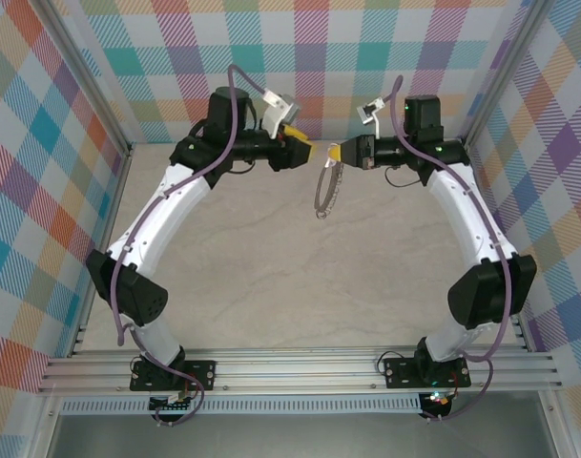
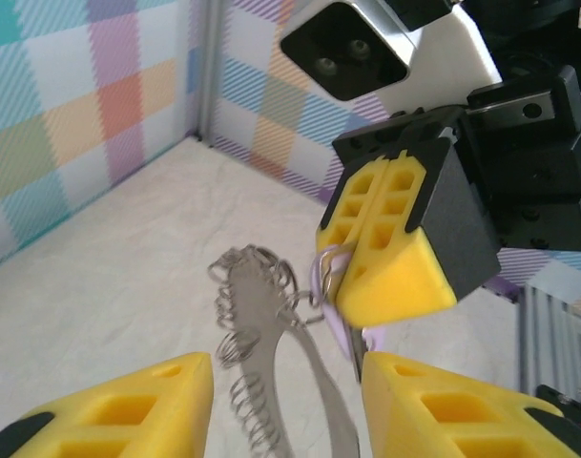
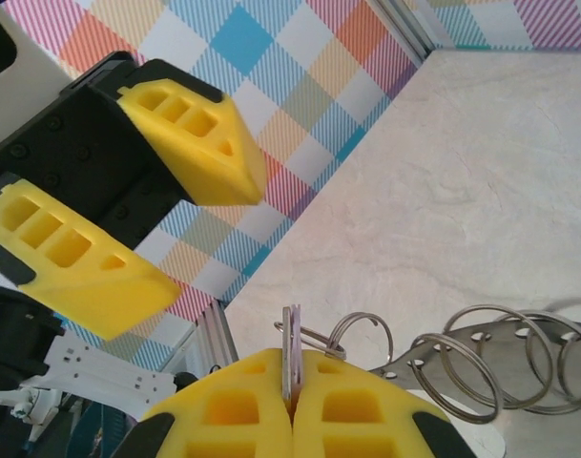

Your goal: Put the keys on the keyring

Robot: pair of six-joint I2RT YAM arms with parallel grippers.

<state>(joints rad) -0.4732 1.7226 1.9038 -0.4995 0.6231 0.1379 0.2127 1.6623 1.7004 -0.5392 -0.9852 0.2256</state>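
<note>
The keyring [image 1: 323, 191], a thin grey hoop fringed with wire loops, hangs in the air below my right gripper [image 1: 334, 153]. That gripper is shut. A thin lilac key [image 3: 292, 343] stands pinched between its yellow fingers beside a wire loop. In the left wrist view the key [image 2: 337, 329] hangs from the right gripper [image 2: 340, 277]. My left gripper [image 2: 288, 372] is open, its fingers either side of the hoop [image 2: 322, 376] and apart from it. From the right wrist view the left gripper [image 3: 214, 239] faces my right gripper [image 3: 292, 367] with its jaws apart.
Both grippers meet high over the far middle of the pale tabletop [image 1: 271, 267]. Checked walls [image 1: 42, 143] close in the left, right and back. An aluminium rail [image 1: 300, 367] runs along the near edge by the arm bases.
</note>
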